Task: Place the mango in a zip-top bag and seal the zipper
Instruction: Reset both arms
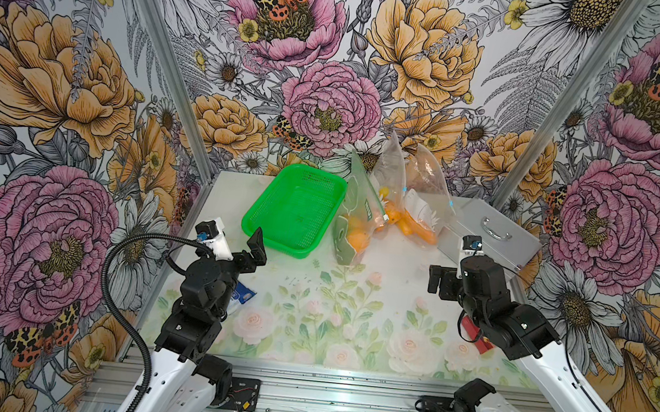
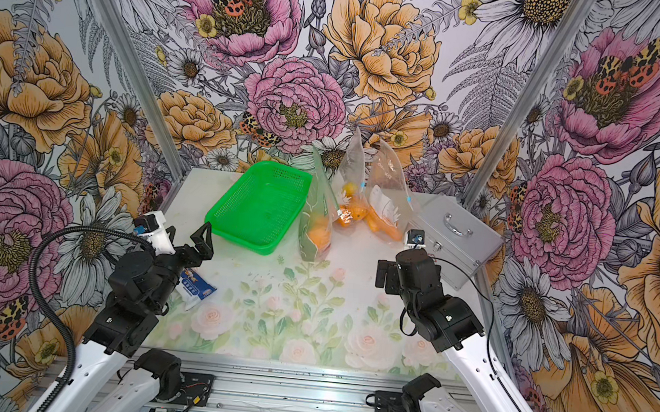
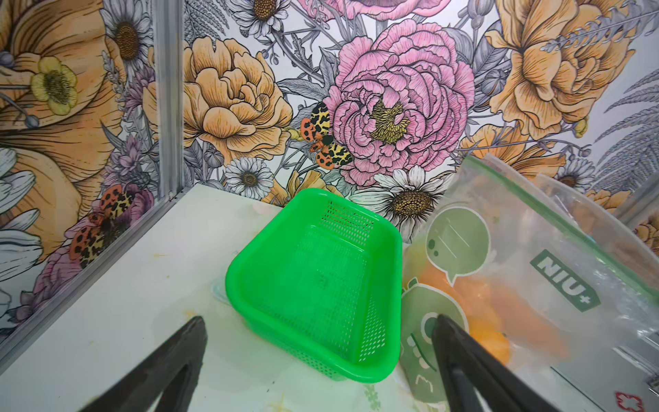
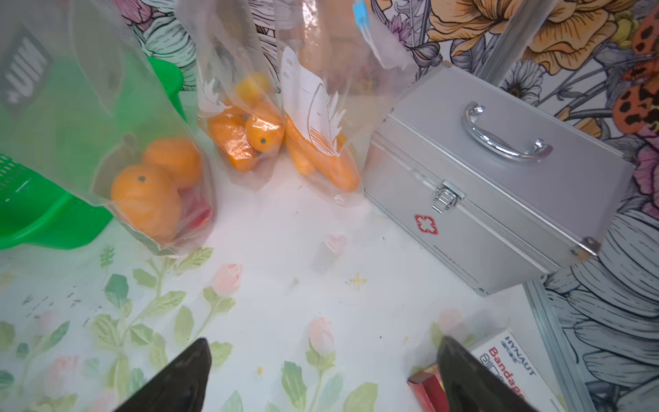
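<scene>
The basket point(image 1: 294, 207) stands left of the bags point(image 1: 353, 226), the case point(image 1: 488, 236) right.

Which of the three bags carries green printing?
The bag beside the basket, with green artwork and an NIU+ label; basket. The middle bag and the bag by the case show only white print; case.

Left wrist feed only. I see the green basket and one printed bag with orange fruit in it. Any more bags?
Observer: Yes. A second bag and a third bag stand further toward the right arm's side, with orange items in both.
Operator: Right gripper?
Observer: The right gripper is open and holding nothing.
Operator: Obstacles over there?
Observer: A silver case with a red cross sits next to the third bag.
</scene>
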Controlling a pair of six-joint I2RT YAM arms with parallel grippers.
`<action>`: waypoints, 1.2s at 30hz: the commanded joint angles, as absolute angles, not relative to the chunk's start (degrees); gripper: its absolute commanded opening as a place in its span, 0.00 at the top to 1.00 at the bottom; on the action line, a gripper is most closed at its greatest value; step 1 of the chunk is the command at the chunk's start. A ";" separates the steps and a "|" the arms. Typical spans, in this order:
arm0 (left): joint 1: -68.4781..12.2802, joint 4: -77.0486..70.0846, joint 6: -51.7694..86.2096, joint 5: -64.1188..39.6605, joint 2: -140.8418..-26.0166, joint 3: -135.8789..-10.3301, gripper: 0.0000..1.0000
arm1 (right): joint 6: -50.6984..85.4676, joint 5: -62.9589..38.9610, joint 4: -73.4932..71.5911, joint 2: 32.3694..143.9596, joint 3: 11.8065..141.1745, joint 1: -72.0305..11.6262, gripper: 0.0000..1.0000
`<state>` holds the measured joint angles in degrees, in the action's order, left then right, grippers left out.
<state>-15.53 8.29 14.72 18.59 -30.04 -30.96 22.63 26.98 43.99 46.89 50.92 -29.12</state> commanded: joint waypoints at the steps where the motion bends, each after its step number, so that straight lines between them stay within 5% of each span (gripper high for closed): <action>1: -15.43 7.09 12.83 29.36 -29.49 -26.26 0.01 | 26.03 40.65 35.87 41.76 43.32 -28.27 0.01; 9: -15.01 -12.50 2.89 28.64 -35.63 -14.33 0.01 | 14.17 41.87 6.23 34.45 22.84 -21.36 0.01; 20: -1.72 -37.55 2.72 11.57 -56.47 -9.76 0.01 | 8.67 25.26 -30.78 55.80 15.00 -7.31 0.01; 36: 0.10 -69.26 -2.42 0.30 -90.10 -14.71 0.01 | 8.54 8.35 -48.51 75.82 16.42 3.06 0.01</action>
<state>-1.28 -58.15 -1.91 3.60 -85.71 -14.04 9.32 13.21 -43.05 73.58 15.18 2.42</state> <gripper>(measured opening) 0.986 0.993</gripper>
